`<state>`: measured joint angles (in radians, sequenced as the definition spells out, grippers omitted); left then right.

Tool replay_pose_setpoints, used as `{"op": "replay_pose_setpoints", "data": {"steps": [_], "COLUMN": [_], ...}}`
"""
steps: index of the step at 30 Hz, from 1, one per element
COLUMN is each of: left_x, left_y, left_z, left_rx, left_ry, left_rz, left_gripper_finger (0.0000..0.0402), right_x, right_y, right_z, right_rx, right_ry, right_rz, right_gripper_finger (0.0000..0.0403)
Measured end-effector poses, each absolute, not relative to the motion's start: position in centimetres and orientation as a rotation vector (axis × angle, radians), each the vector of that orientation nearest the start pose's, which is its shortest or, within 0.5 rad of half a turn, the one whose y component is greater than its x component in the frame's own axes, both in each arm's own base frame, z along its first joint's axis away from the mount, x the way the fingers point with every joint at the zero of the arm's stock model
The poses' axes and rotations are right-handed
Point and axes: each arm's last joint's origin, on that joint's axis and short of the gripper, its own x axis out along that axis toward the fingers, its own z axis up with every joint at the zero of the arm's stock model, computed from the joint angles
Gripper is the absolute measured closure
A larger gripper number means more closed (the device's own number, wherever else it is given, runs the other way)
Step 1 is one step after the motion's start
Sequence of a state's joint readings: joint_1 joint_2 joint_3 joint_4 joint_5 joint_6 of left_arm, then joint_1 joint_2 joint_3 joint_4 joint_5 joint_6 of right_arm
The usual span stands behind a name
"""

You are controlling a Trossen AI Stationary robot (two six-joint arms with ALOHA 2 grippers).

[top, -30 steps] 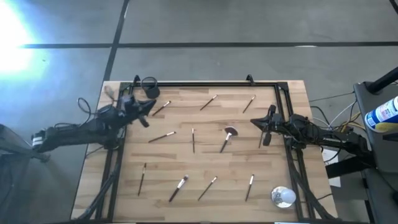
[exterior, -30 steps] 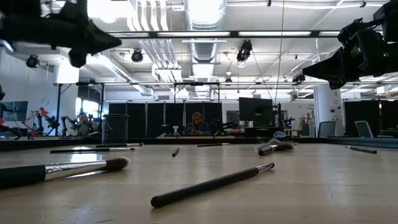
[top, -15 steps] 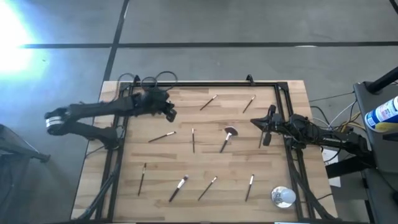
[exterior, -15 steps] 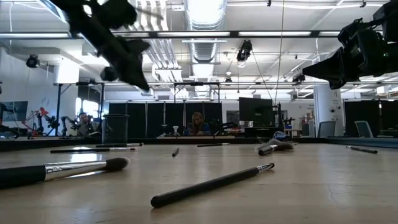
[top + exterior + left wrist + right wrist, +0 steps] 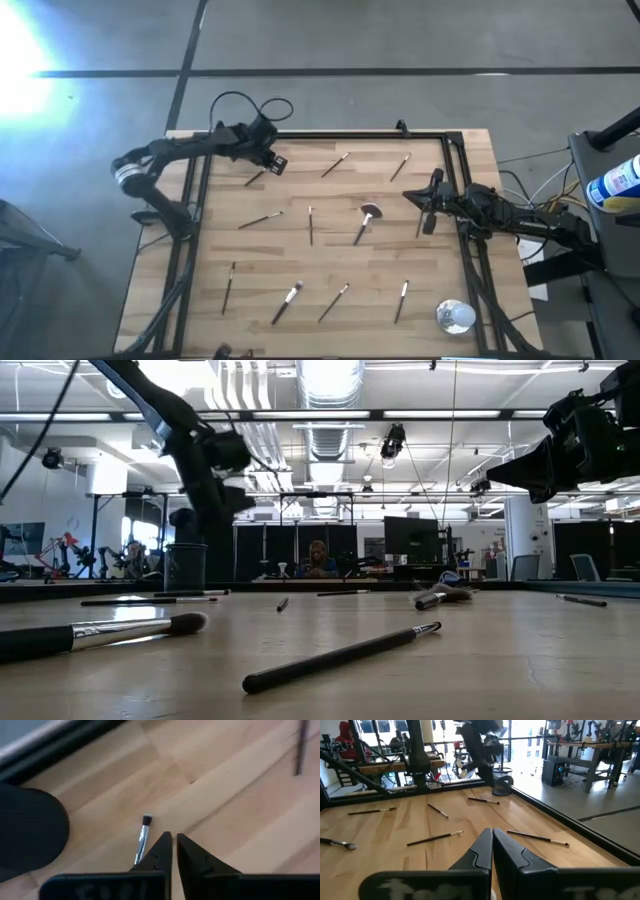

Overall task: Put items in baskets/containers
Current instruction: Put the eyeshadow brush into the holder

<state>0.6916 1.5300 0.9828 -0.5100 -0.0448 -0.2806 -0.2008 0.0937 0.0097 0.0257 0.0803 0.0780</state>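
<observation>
Black cup [image 5: 27, 832] stands at the far left corner of the tabletop [image 5: 330, 225], just inside the dark frame rail [image 5: 330, 134]. One short brush [image 5: 142, 837] lies flat on the wood beside it, apart from the cup, bristles pointing away from the wrist camera.

Left gripper [image 5: 174, 845] hangs over that brush, fingers nearly together with only a slit between them, nothing held. Right gripper [image 5: 491, 840] is clenched and empty, waiting near the right edge above the wood.

Risks, as judged:
- Fingers this close cannot straddle the handle; descending like this would press or roll the brush rather than take it.
- The brush is thin and lies flat, so a pinch may skid it toward the cup or the rail.
- With the cup so near, a sweep of the arm could tip it.
- Cup mouth is narrow; a tilted brush could catch the rim and fall outside.

Other brushes lie well apart across the tabletop: a fluffy-headed brush [image 5: 366, 222] near the middle, several along the near edge, two by the far edge. A shiny round object [image 5: 454, 316] sits at the near right corner.

Surface: pale wood planks, smooth. Room: open workshop, ceiling ducts, strip lights, benches, a seated person [image 5: 320, 559] far behind.
</observation>
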Motion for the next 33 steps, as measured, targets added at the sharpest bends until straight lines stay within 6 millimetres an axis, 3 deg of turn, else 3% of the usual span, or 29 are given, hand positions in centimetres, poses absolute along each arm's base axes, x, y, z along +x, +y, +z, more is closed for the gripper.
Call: {"op": "replay_pose_setpoints", "data": {"steps": [6,11,27,33], "left_x": [23.9,24.2,24.0,23.9], "left_y": [20.4,21.4,22.2,22.2], "left_z": [18.6,18.0,17.2,18.7], "left_rx": [-0.590,-0.582,-0.573,-0.561], "left_ry": [1.017,1.026,1.038,1.030], "left_rz": [0.827,0.853,0.863,0.852], "left_gripper_finger": [0.0312,0.0282,0.0306,0.0307], "right_x": [10.0,10.0,10.0,10.0], "right_y": [-2.3,-2.3,-2.3,-2.3], "right_z": [16.2,16.2,16.2,16.2], "right_rx": [0.081,0.081,0.081,0.081], "right_ry": [0.047,0.047,0.048,0.048], "right_rz": [-0.282,-0.282,-0.282,-0.282], "right_gripper_finger": [0.0394,0.0394,0.0394,0.0394]}}
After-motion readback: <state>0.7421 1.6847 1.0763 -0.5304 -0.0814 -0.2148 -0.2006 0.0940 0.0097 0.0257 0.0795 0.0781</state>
